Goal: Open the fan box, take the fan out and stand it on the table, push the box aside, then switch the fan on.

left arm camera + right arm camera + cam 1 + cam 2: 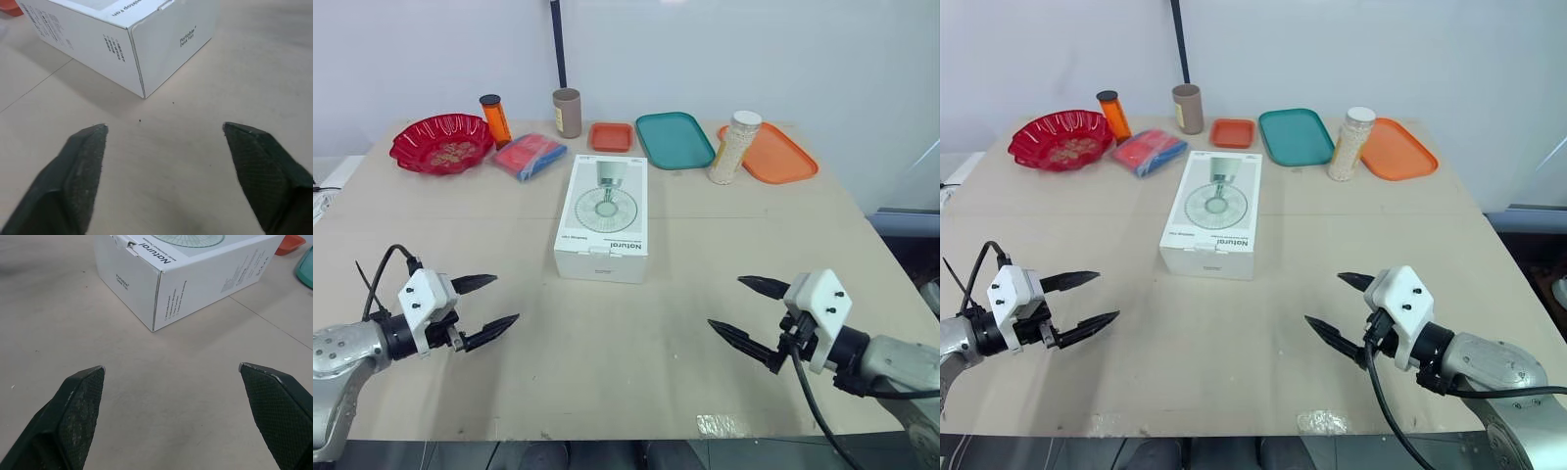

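Noting the fan box [602, 217] lying flat and closed on the table [607, 362], around mid-table. Finding its long axis running near-to-far, almost square to the table's front edge, with one short end face turned toward the robot. Reading the printed fan picture on the top face, with the wording at the near end upside down from the robot's side.

Seeing the left tool [506, 298] hovering low over the table near the front edge, left of the box and well apart from it, fingers spread wide and gripping nothing, tips aiming toward the box's near left corner. Seeing the right tool [724, 303] mirroring this on the right, fingers likewise spread wide and empty, tips aiming toward the near right corner.

Listing along the far edge, left to right: a red bowl [441, 144], an orange bottle [495, 119], a blue-and-red packet [529, 155], a cardboard tube [567, 113], a small orange tray [610, 136], a teal tray [674, 139], a jar of pale grains [734, 147] and a larger orange tray [778, 155].
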Controlling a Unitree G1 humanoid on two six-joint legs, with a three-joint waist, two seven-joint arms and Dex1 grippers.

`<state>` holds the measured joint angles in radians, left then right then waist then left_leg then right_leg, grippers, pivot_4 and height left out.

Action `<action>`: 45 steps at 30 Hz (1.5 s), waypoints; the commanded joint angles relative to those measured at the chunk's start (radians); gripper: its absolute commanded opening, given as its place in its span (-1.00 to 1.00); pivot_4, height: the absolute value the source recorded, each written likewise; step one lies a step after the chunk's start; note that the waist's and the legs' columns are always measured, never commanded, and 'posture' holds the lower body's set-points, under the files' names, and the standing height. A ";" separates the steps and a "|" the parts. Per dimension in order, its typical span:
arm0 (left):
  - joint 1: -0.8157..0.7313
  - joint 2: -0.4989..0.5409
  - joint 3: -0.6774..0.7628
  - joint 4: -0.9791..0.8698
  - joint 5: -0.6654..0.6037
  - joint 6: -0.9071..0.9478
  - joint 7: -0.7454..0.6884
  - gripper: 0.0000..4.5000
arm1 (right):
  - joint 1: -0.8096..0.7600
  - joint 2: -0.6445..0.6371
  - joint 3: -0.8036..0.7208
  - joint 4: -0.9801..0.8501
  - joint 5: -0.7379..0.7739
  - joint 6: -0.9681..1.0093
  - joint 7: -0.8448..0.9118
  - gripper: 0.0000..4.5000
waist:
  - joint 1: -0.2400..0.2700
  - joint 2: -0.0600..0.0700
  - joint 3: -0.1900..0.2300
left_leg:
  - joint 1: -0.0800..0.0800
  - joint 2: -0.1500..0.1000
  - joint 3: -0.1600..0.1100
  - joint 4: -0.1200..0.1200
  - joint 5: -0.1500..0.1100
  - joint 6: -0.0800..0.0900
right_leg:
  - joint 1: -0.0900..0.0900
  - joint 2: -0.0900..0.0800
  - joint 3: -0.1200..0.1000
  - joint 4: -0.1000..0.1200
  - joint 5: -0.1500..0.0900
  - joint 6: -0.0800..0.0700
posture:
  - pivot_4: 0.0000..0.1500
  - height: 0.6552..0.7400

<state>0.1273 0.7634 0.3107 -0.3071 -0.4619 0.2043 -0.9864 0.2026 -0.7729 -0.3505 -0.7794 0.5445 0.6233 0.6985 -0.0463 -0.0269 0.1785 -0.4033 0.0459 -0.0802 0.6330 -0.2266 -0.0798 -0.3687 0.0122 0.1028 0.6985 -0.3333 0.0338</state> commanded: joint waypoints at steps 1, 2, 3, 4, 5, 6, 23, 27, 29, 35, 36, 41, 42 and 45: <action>-0.100 -0.017 -0.009 -0.086 -0.085 0.099 0.076 0.19 | -0.025 -0.003 0.012 -0.012 0.007 -0.001 -0.013 1.00 | 0.000 0.000 0.000 | 0.000 0.000 0.000 0.001 0.000 0.000 | 0.000 0.000 0.000 0.000 0.000 0.000 | 1.00 1.00; -0.124 -0.023 -0.016 -0.094 -0.100 0.121 0.090 -0.05 | -0.029 -0.003 0.014 -0.011 0.009 0.002 -0.015 1.00 | 0.000 0.000 0.000 | 0.000 0.000 -0.001 0.001 0.000 0.000 | 0.001 0.000 -0.001 0.000 0.000 0.000 | 1.00 1.00; -0.156 -0.033 -0.029 -0.099 -0.114 0.140 0.105 -0.12 | -0.037 -0.004 0.018 -0.009 0.010 0.006 -0.018 1.00 | 0.001 0.000 0.000 | 0.000 0.000 -0.001 0.001 0.000 0.000 | 0.001 0.000 -0.001 0.000 0.000 0.000 | 1.00 1.00; -0.187 -0.042 -0.045 -0.102 -0.123 0.160 0.118 -0.29 | -0.043 -0.005 0.022 -0.007 0.012 0.010 -0.020 1.00 | 0.001 0.000 0.000 | 0.000 0.000 -0.001 0.001 0.000 0.000 | 0.001 0.000 -0.001 0.000 0.000 0.000 | 1.00 1.00; -0.220 -0.051 -0.060 -0.099 -0.126 0.177 0.134 -0.44 | -0.050 -0.004 0.027 -0.006 0.015 0.016 -0.023 1.00 | 0.001 0.000 0.000 | 0.000 0.000 -0.001 0.001 0.000 0.000 | 0.001 0.000 -0.001 0.000 0.000 0.000 | 1.00 1.00; -0.253 -0.063 -0.073 -0.094 -0.130 0.194 0.152 -0.54 | -0.056 -0.004 0.033 -0.006 0.015 0.019 -0.024 1.00 | 0.001 -0.001 0.000 | 0.000 0.000 -0.001 0.001 0.000 0.000 | 0.001 0.000 -0.001 0.000 0.000 0.000 | 1.00 1.00; -0.656 -0.179 -0.353 0.111 0.055 0.359 0.333 -0.98 | -0.337 0.033 0.255 0.023 -0.002 0.119 -0.121 1.00 | -0.001 -0.001 0.000 | 0.000 -0.001 -0.002 0.002 0.000 0.001 | 0.002 0.000 -0.002 0.000 0.000 0.000 | 1.00 1.00; -0.679 -0.207 -0.411 0.152 0.117 0.369 0.349 -0.98 | -0.464 0.077 0.324 0.040 -0.017 0.160 -0.172 1.00 | 0.000 -0.001 0.000 | 0.000 -0.001 -0.002 0.003 0.000 0.001 | 0.002 0.000 -0.002 0.001 0.000 0.000 | 1.00 1.00; -0.683 -0.214 -0.415 0.168 0.129 0.373 0.352 -0.98 | -0.509 0.094 0.354 0.048 -0.025 0.172 -0.186 1.00 | 0.000 -0.001 0.000 | 0.000 -0.001 -0.002 0.003 0.000 0.001 | 0.002 0.000 -0.002 0.000 0.000 0.000 | 1.00 1.00; -0.690 -0.232 -0.424 0.206 0.173 0.354 0.353 -0.98 | -0.648 0.168 0.490 0.122 -0.110 0.172 -0.225 1.00 | 0.000 -0.001 0.000 | -0.002 -0.001 -0.003 0.003 0.000 0.001 | 0.001 0.000 -0.002 0.001 0.000 0.000 | 1.00 1.00; -0.692 -0.234 -0.424 0.208 0.177 0.350 0.353 -0.98 | -0.672 0.181 0.514 0.144 -0.131 0.164 -0.228 1.00 | 0.000 -0.001 0.000 | -0.002 -0.001 -0.003 0.003 0.000 0.000 | 0.001 0.000 -0.003 0.001 0.000 0.000 | 1.00 1.00; -0.694 -0.244 -0.420 0.210 0.190 0.352 0.353 -0.98 | -0.766 0.223 0.611 0.263 -0.235 0.112 -0.220 1.00 | 0.000 0.000 0.000 | -0.002 -0.001 -0.003 0.003 0.000 0.000 | 0.001 0.000 -0.003 0.001 0.000 0.000 | 1.00 1.00; -0.693 -0.246 -0.418 0.209 0.190 0.355 0.354 -0.98 | -0.783 0.227 0.633 0.290 -0.263 0.099 -0.218 1.00 | 0.000 0.000 0.000 | -0.002 -0.001 -0.003 0.003 0.000 0.000 | 0.001 -0.001 -0.003 0.001 0.000 0.000 | 1.00 1.00; -0.688 -0.249 -0.417 0.204 0.192 0.355 0.353 -0.98 | -0.804 0.247 0.658 0.341 -0.303 0.075 -0.213 1.00 | 0.000 0.000 0.000 | -0.002 -0.001 -0.003 0.003 0.000 0.000 | 0.001 -0.001 -0.003 0.001 0.000 0.000 | 1.00 1.00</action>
<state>-0.5600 0.5169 -0.1180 -0.0972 -0.2829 0.5615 -0.6367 -0.5785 -0.5380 0.3018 -0.4520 0.2696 0.7334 0.4795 -0.0462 -0.0274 0.1780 -0.4051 0.0448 -0.0830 0.6363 -0.2267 -0.0793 -0.3682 0.0115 0.0996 0.6996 -0.3330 0.0336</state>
